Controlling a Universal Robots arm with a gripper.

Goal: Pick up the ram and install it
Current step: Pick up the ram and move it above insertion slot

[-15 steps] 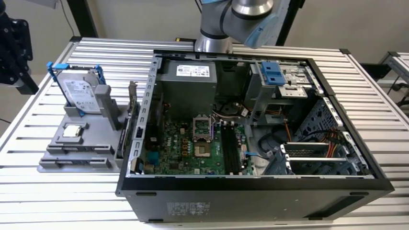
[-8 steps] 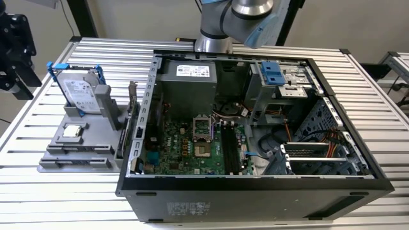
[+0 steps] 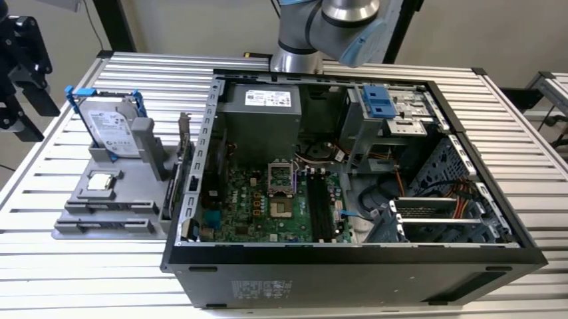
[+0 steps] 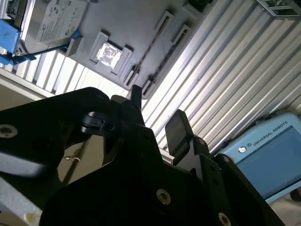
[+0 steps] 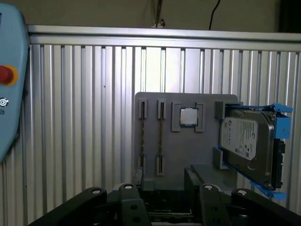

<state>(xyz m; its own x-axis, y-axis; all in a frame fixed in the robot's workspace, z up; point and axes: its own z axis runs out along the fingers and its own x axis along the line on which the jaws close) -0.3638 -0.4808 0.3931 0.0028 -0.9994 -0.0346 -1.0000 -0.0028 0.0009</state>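
Ram [image 5: 160, 136] edge-on in holder [image 5: 188, 146], first wrist view | motherboard [image 3: 266, 206], exterior view | hand [image 5: 164, 181] open

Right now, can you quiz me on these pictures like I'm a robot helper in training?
1. True or false: the gripper is holding the ram.
2. Which one sits in the square seat of the grey holder? A) the processor chip B) a screwdriver C) a battery
3. Fill in the gap: the hard drive stands in a frame with ____ trim.

Key:
1. False. The gripper is open and empty, and the ram stands on edge in a slot of the grey holder.
2. A
3. blue
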